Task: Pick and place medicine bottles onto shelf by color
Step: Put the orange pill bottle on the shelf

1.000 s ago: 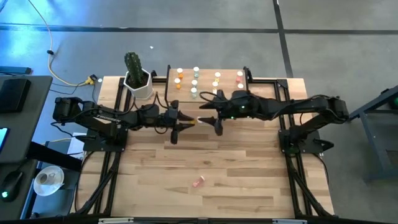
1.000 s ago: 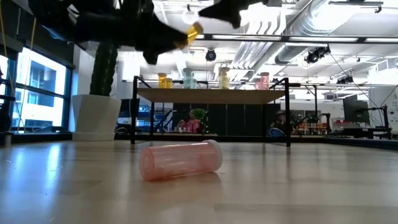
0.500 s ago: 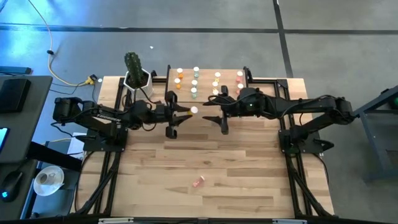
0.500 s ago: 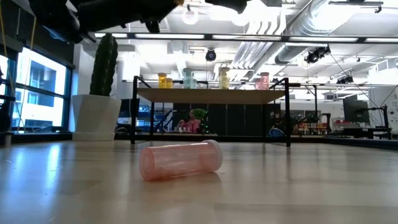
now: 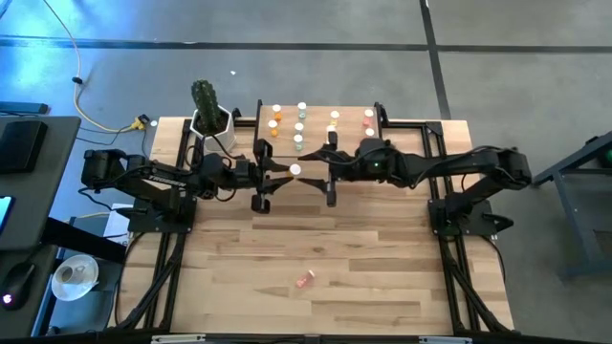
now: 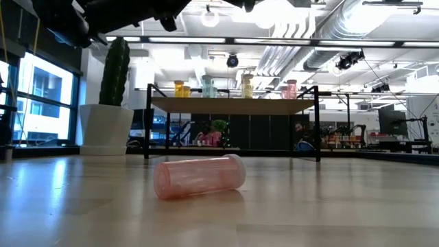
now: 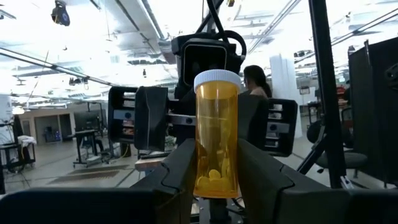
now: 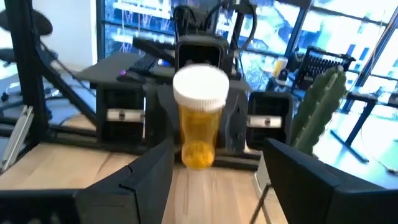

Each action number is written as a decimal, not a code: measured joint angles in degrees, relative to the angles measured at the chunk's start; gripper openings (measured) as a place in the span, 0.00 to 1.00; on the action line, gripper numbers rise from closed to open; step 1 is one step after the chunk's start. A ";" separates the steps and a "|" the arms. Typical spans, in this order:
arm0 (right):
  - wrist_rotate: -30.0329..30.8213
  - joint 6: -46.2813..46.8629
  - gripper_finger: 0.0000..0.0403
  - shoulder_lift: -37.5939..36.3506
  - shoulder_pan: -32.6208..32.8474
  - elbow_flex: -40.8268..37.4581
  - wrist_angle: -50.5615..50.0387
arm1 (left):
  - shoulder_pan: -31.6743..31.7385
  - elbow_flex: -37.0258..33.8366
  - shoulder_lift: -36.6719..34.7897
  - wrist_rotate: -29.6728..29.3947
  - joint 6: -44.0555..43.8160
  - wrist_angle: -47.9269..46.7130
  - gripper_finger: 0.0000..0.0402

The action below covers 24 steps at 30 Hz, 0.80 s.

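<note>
My left pincer (image 7: pixel 214 180) is clamped on a white-capped amber-yellow plastic medicine bottle (image 7: pixel 216 134), held above the counter, cap and long axis pointing up; my right pincer (image 8: pixel 214 171) faces it just beside, fingers apart, ready to receive.

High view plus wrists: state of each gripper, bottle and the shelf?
left gripper: shut on yellow bottle, held upright
right gripper: open, facing the bottle
pink bottle: lying on its side, capped
shelf: bottles standing in colour columns
</note>
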 joint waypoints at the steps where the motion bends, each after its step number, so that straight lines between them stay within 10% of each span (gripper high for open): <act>1: 0.00 0.00 0.60 0.43 0.03 0.00 0.97 | 0.00 0.00 0.00 0.00 0.00 -0.02 0.23; 24: -3.06 -0.95 0.34 2.53 0.03 0.00 8.25 | 0.00 0.00 0.00 -0.09 0.02 -0.09 0.23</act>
